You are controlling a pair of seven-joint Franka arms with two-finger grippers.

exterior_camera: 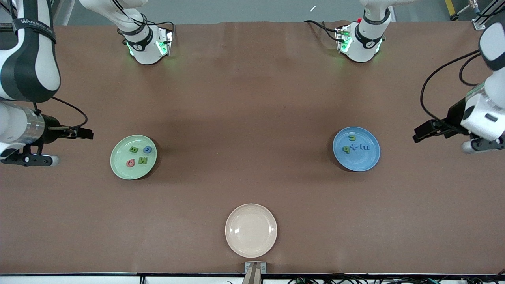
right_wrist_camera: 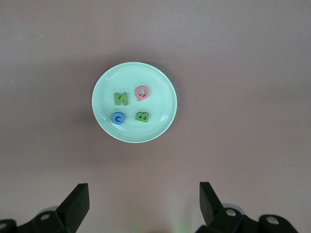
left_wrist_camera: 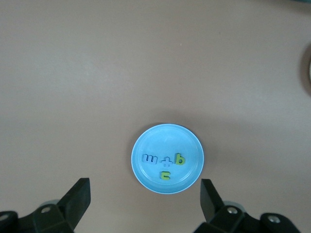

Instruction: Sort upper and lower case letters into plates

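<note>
Front view: cream plate (exterior_camera: 251,230) nearest camera, bare. Green plate (exterior_camera: 133,157) toward right arm's end holds B, C, Q, N; blue plate (exterior_camera: 356,148) toward left arm's end holds m, t, b, hooked letter. Sorting looks done.
Left wrist view: left gripper (left_wrist_camera: 146,194) fingers apart, empty, blue plate just ahead.
Right wrist view: right gripper (right_wrist_camera: 144,200) fingers apart, empty, green plate well ahead.

Brown table (exterior_camera: 252,118): mint plate (exterior_camera: 118,165), blue plate (exterior_camera: 371,159), cream plate (exterior_camera: 251,230)
</note>
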